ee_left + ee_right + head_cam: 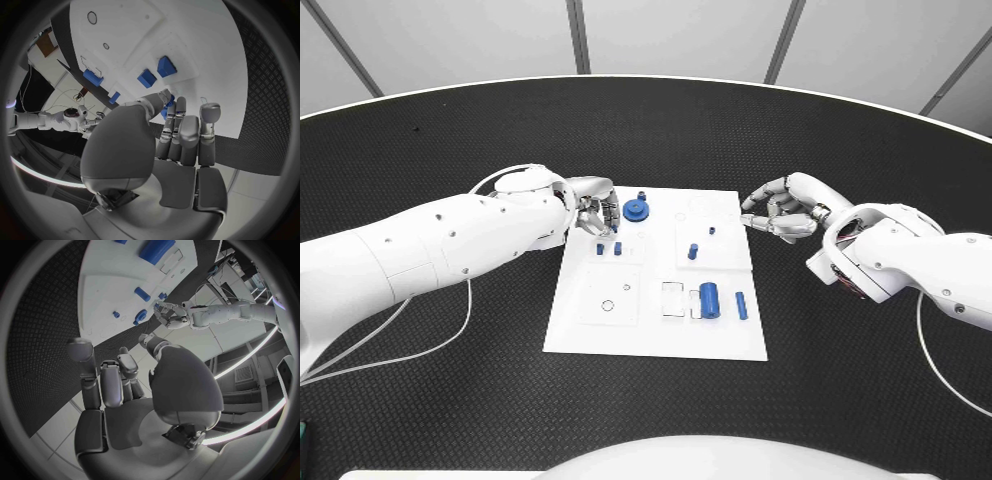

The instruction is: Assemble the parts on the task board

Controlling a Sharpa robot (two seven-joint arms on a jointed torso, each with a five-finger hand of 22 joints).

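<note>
We see the left hand's fingers [187, 135] curled close together at the left edge of the flat white task board [589, 335], their tips beside a small blue part [167, 104]; whether they grip it we cannot tell. The left hand [593, 205] sits just left of a round blue disc with a knob [635, 209]. The right hand [788, 209] hovers off the board's right edge, fingers loosely curled and apart, holding nothing. A blue cylinder [710, 300] and a slim blue pin [741, 305] lie nearer us (both flat). Everything rests on the black textured table [444, 400].
</note>
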